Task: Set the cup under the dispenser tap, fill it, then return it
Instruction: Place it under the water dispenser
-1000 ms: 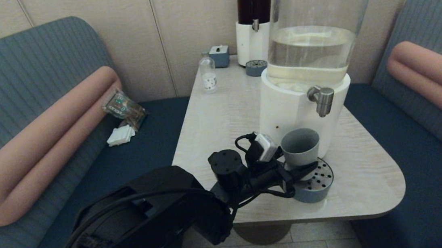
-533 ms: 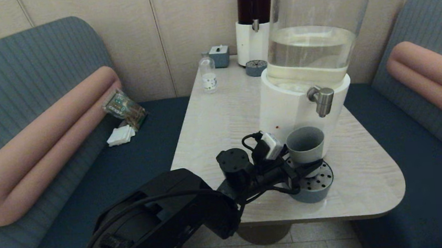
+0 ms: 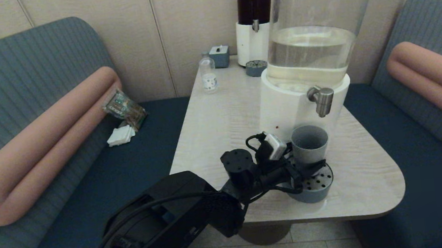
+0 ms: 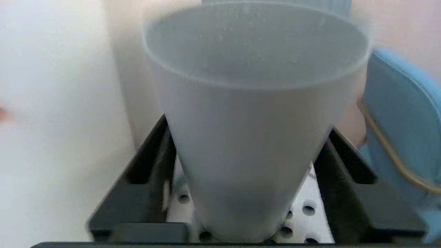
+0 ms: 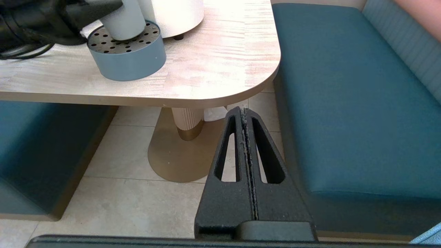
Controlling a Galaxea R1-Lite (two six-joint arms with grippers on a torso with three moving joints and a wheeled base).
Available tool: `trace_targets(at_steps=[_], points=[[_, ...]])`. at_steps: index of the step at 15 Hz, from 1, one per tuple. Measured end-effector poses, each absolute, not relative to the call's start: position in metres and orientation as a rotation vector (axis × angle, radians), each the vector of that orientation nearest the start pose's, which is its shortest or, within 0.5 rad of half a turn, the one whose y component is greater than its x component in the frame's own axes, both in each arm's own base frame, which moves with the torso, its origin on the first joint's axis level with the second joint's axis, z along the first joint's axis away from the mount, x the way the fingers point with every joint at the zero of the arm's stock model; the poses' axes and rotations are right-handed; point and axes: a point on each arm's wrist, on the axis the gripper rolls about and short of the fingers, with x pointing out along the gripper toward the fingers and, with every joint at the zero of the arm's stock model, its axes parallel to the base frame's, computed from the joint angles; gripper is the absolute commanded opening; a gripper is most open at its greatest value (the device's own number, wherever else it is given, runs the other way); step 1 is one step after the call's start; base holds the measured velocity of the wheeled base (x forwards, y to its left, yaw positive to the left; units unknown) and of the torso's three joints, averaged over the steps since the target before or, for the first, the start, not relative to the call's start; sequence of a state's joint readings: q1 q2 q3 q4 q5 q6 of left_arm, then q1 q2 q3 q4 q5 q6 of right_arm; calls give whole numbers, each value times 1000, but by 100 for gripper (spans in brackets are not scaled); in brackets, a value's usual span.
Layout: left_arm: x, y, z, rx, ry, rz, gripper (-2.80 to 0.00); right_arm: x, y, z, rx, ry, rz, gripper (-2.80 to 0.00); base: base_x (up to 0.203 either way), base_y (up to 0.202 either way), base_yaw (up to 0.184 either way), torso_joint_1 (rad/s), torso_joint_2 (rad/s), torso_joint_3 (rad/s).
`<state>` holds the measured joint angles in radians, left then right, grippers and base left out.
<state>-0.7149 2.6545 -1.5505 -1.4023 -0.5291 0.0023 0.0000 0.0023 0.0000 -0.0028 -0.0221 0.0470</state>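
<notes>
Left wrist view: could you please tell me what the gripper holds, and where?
The left gripper brackets the cup's lower half as it stands on the drip tray.

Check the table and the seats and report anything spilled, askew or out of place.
No spill shows on the table, and the cup stands upright on the drip tray. The only oddity: a snack packet and white napkins lie loose on the left bench seat.

head view looks down; both wrist views share the drip tray [image 5: 125, 51].
</notes>
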Motion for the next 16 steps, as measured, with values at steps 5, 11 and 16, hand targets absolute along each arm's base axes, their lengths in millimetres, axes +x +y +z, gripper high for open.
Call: trace_targets(at_steps=[5, 11, 16], points=[[378, -342, 47, -29, -340, -1232, 0, -23, -1, 76, 47, -1, -23, -280, 0, 0, 0, 0, 0, 0], [364, -327, 51, -23, -278, -1229, 0, -23, -1, 76, 49, -1, -23, -280, 0, 0, 0, 0, 0, 0], [326, -293, 54, -12, -150, -1234, 0, -23, -1, 76, 49, -1, -23, -280, 0, 0, 0, 0, 0, 0]])
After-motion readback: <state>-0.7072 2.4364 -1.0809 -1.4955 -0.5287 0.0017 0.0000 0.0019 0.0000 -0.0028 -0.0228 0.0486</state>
